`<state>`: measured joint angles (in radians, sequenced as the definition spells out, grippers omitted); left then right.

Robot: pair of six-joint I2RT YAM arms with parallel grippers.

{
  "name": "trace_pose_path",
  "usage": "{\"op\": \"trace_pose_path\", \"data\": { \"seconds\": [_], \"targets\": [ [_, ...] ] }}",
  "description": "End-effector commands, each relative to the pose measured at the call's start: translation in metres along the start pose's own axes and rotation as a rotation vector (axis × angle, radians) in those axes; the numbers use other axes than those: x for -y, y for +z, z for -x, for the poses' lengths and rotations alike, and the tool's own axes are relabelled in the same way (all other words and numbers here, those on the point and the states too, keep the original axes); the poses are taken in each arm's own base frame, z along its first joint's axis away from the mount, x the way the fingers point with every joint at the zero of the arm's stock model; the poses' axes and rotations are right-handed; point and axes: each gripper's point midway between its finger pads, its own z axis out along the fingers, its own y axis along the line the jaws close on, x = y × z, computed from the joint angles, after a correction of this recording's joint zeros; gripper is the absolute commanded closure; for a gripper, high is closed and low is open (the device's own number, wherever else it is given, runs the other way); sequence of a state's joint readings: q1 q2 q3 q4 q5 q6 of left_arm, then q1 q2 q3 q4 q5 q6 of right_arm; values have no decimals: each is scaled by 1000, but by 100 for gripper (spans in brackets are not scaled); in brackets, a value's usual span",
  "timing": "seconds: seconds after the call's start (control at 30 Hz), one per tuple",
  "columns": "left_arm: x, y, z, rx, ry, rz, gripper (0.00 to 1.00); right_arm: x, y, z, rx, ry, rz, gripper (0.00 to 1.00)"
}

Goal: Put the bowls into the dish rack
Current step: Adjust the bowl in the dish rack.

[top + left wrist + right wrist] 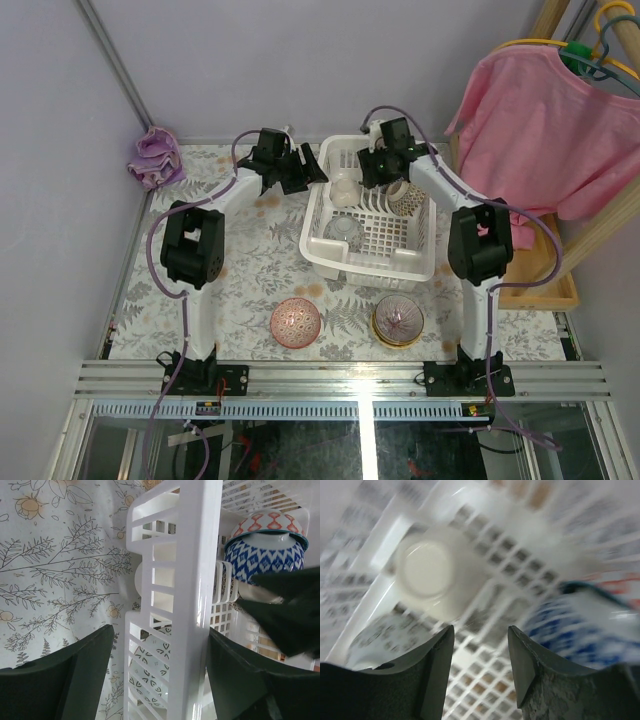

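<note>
Pink bowl (296, 322) and tan-yellow bowl (398, 320) sit upright on the table, off the dish rack's (362, 266) near-left and near-right corners; round, so no axis to match; whitish bowl (343, 190) and blue-netted bowl (405, 197) are inside it; left gripper (312, 170) is spread astride its far-left wall, right gripper (383, 165) spread and empty over its far end; both loose bowls lie base-ward, pink likely the left arm's; floral table (240, 280) flat; pink shirt (540, 130) hangs right of the rack.
</note>
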<state>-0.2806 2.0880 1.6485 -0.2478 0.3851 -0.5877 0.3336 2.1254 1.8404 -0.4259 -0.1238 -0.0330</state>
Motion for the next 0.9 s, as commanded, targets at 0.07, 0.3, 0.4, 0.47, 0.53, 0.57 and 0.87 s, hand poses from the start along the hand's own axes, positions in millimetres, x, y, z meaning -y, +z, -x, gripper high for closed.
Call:
{"op": "trace_pose_path", "data": {
  "seconds": [0.07, 0.3, 0.4, 0.47, 0.53, 0.57, 0.87],
  "targets": [
    [12, -3, 6, 14, 20, -31, 31, -63, -20, -58, -208, -38, 205, 48],
    [13, -5, 6, 18, 21, -30, 31, -61, -63, -32, -19, 114, 126, 44],
    [14, -7, 8, 24, 20, -30, 31, -49, -82, -18, 90, 271, 24, 40],
    [15, -9, 9, 30, 22, -31, 31, -45, -92, -14, 160, 398, 3, 34],
    [18, -12, 9, 35, 24, -37, 31, -40, -89, -16, 193, 498, -26, 33],
    [18, -13, 9, 35, 23, -38, 31, -37, -86, -20, 194, 536, -45, 33],
    [20, -16, 9, 30, 9, -65, 30, -3, -77, -30, 245, 741, -237, 33]
  ]
}}
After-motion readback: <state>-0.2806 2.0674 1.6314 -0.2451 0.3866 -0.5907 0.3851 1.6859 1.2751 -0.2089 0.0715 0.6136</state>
